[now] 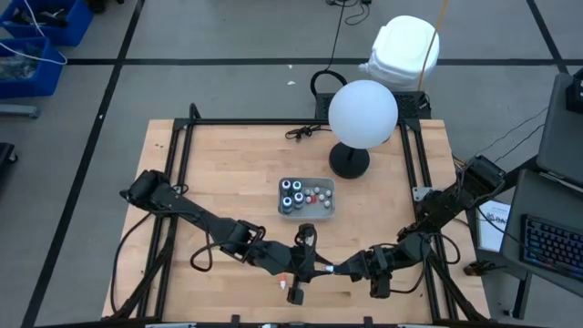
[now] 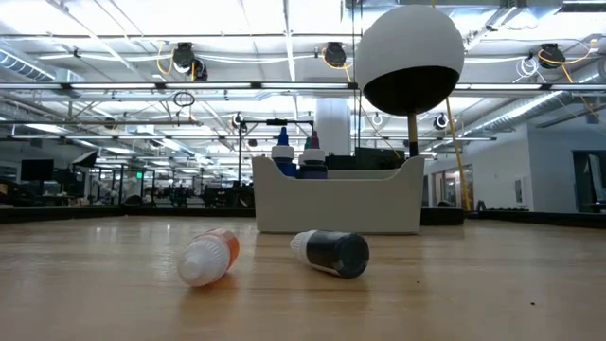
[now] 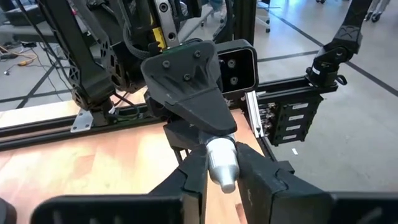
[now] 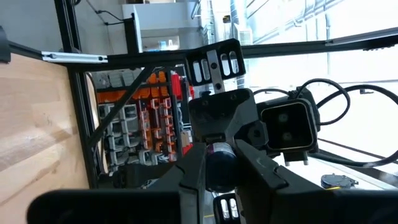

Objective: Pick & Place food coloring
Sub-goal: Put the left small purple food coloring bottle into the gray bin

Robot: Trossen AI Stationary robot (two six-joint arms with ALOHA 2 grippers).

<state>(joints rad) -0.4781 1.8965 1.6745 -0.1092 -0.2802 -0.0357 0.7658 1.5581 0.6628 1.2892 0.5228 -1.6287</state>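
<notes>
**Around the work area**

I see a wooden table (image 1: 228, 173) with a grey tray (image 1: 326, 210) near its middle. Behind the tray stands a lamp (image 1: 362, 114) with a white globe, and a black cable (image 1: 305, 132) lies beside it.

Back left of the table (image 1: 228, 173) is wide open, nothing between the frame rails there, so easy pass w/ plenty of room. Center's blocked by the grey tray (image 1: 306, 197) full of bottles, and right behind it the lamp (image 1: 362, 114) w/ its big white globe overhangs the back-right. Front edge is tight: both arms meet there nose to nose, plus two loose bottles (image 2: 275, 255) lying on their sides on the wood.
</notes>
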